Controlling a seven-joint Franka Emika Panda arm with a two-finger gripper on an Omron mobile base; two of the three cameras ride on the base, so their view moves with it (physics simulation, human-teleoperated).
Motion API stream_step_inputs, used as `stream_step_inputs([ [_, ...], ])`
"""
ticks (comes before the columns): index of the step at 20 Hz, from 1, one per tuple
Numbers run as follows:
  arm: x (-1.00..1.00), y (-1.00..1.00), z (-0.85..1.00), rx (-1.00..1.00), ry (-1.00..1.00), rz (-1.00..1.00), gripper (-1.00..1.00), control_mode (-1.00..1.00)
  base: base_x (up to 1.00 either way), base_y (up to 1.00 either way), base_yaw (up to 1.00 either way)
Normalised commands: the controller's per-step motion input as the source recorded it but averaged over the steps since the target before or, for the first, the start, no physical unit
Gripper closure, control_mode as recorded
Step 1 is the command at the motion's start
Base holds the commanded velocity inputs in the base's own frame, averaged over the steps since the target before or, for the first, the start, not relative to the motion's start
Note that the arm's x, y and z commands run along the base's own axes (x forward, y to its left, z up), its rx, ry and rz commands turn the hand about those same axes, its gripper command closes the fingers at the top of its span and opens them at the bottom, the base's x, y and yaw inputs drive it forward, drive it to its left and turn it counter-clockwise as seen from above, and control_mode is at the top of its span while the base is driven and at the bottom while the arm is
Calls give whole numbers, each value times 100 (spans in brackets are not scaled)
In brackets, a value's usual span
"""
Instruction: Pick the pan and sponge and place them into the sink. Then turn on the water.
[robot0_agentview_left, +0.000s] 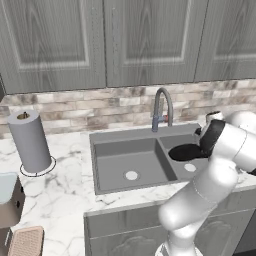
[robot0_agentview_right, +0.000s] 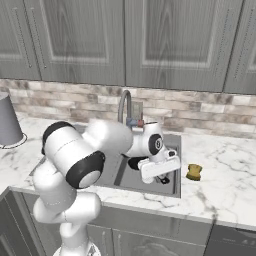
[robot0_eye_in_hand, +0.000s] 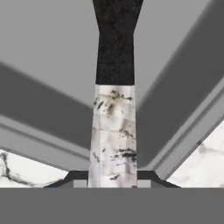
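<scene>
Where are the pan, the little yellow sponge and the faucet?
pan (robot0_agentview_left: 186, 151), left base view, on its black round body over the right sink basin.
sponge (robot0_agentview_right: 194, 171), right base view, on the middle of the yellow block on the counter.
faucet (robot0_agentview_left: 162, 102), left base view, on its arched neck.

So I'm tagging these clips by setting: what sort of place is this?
A kitchen, rendered rather than real. A grey double-basin sink with an arched faucet sits in a marble counter, with grey wall cabinets above and a paper towel roll nearby.
</scene>
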Motion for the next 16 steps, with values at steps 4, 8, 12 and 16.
stream_step_inputs([
  [4, 51, 0, -62, 0, 0, 0, 100, -100, 0, 0, 0],
  [8, 46, 0, -60, 0, 0, 0, 100, -100, 0, 0, 0],
  [12, 55, 0, -42, 0, 2, 2, 100, -100, 0, 0, 0],
  [16, 51, 0, -31, 0, 3, 7, 100, -100, 0, 0, 0],
])
